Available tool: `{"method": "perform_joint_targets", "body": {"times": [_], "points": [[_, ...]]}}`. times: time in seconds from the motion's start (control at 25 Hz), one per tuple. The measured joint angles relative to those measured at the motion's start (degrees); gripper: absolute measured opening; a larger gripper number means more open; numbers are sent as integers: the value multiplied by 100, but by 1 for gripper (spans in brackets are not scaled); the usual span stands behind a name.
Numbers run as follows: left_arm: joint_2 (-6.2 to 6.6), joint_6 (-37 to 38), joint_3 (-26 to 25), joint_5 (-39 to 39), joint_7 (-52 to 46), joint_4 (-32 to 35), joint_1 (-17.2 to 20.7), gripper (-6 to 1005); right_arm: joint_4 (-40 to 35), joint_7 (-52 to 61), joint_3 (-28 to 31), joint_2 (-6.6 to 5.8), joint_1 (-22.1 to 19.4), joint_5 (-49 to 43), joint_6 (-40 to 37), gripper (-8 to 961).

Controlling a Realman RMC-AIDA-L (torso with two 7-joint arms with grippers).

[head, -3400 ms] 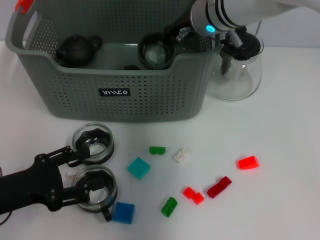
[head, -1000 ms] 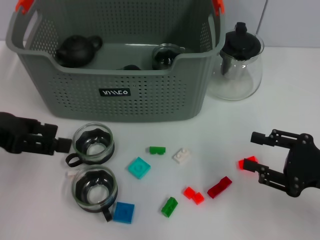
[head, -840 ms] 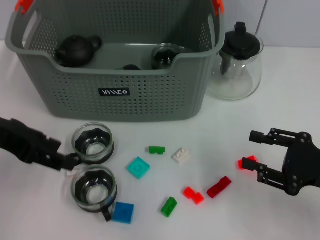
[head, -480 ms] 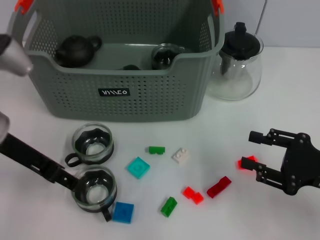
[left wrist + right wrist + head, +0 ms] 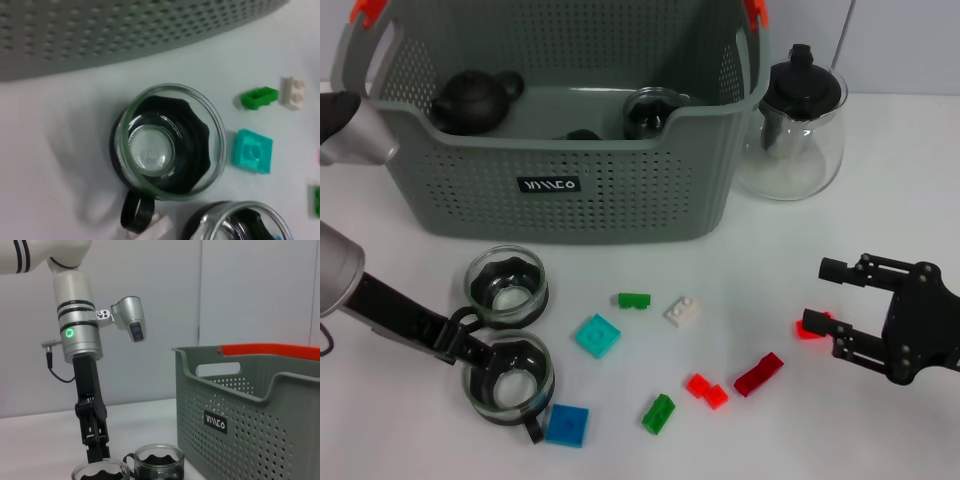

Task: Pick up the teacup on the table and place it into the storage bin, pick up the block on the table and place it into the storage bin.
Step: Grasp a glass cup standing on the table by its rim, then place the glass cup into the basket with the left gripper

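White tabletop; left gripper (image 5: 463, 347) lowered at the rim of the nearer teacup (image 5: 509, 376), finger spread not discernible; second teacup (image 5: 506, 285) just beyond, near the storage bin (image 5: 550, 185); right gripper (image 5: 835, 305) part open, empty, near the red block (image 5: 812, 326); glass teapot (image 5: 792, 125) beside the bin.

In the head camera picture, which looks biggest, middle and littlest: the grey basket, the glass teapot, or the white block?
1. The grey basket, biggest by far.
2. The glass teapot.
3. The white block, littlest.
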Motion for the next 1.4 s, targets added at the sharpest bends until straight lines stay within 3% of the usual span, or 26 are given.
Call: {"method": "perform_joint_targets", "body": {"times": [0.48, 0.68, 1.16, 1.4], "points": [[45, -642, 313, 566, -272, -481, -68, 631, 0, -10, 9, -4, -42, 0, 4, 594], [71, -627, 286, 736, -376, -236, -12, 517, 0, -2, 21, -4, -42, 0, -17, 594], [-4, -794, 735, 756, -444, -579, -134, 471, 0, 3, 80, -13, -66, 1, -31, 595], [12, -756, 735, 756, -452, -537, -141, 383, 0, 6, 116, -13, -71, 1, -45, 595]]}}
